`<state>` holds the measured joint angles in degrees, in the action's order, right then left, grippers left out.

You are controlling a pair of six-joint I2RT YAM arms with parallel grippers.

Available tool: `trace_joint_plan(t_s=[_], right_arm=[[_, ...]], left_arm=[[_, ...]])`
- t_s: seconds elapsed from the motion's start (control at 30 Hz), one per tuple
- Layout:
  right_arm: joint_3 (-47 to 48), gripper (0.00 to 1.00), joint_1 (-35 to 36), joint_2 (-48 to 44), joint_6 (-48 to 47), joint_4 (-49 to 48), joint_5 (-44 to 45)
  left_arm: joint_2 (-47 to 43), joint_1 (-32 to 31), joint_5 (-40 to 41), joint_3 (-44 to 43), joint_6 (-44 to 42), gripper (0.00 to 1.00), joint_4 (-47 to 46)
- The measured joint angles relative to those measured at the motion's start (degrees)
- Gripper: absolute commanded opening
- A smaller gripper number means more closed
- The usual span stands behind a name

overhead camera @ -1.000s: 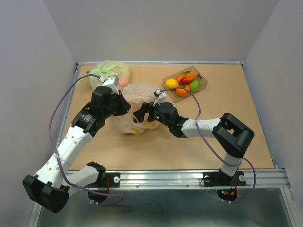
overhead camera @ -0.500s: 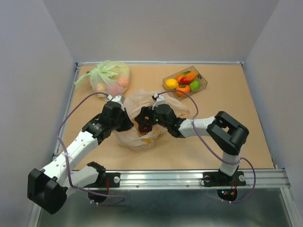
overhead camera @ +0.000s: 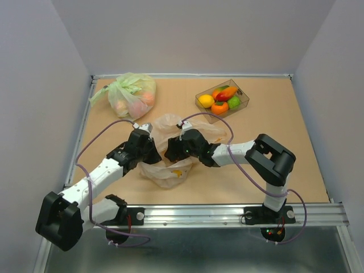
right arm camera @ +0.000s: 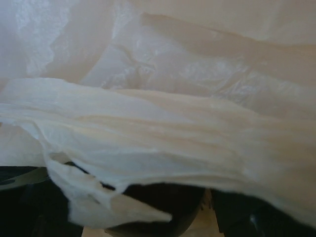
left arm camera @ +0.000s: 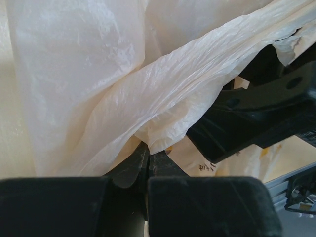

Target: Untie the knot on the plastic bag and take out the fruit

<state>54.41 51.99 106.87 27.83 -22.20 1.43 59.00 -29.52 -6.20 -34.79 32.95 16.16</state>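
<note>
The plastic bag, pale peach and crinkled, lies in the middle of the table between both arms. My left gripper is shut on a fold of its film, pinched at the fingertips. A bunched strip of film runs from there up to the right. My right gripper faces it from the right, jaws wide apart, with film draped across its view. I cannot make out the knot among the folds. Fruit, orange, yellow, green and red, lies in the clear box. A yellow spot shows through the bag.
A light-green bag with pinkish fruits sits at the back left. The clear box stands at the back right. Grey walls enclose the table on three sides. A metal rail runs along the near edge.
Both grippers have come toward the near edge with the peach bag. The left arm has dropped lower and uncovered the green bag. The right jaws have narrowed slightly.
</note>
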Motion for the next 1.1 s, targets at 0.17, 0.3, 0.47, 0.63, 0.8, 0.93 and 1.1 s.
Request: trace_joint_plan(t_s=[0.17, 0.3, 0.47, 0.63, 0.8, 0.93, 1.1], right_arm=[[0.81, 0.31, 0.22, -0.09, -1.29, 1.84, -0.35], [1.09, 0.13, 0.22, -2.97, -2.78, 5.66, -0.42], [1.97, 0.05, 0.22, -10.08, -5.03, 9.7, -2.49], [4.39, 0.02, 0.22, -17.33, -7.1, 13.62, -6.05], [9.94, 0.01, -0.15, -20.57, -9.99, 19.39, -7.21], [16.76, 0.01, -3.02, -21.68, -12.83, 23.56, -5.66], [24.63, 0.02, -13.11, -21.09, -16.31, 25.22, -0.44]], left_arm=[[2.19, 0.0, 0.17, 0.48, 0.13, 0.0, -2.01], [3.63, 0.5, 1.31, 0.42, -0.31, 0.0, -4.42], [8.35, 4.96, 1.92, -0.92, -2.69, 0.0, -6.05], [13.14, 11.69, 2.21, -6.54, -7.52, 0.0, -6.51], [14.03, 14.6, 2.95, -9.2, -11.47, 0.0, -7.58], [13.92, 16.85, 3.32, -8.74, -13.99, 0.0, -7.69], [11.13, 18.86, 3.13, -5.11, -15.37, 0.0, -8.11]])
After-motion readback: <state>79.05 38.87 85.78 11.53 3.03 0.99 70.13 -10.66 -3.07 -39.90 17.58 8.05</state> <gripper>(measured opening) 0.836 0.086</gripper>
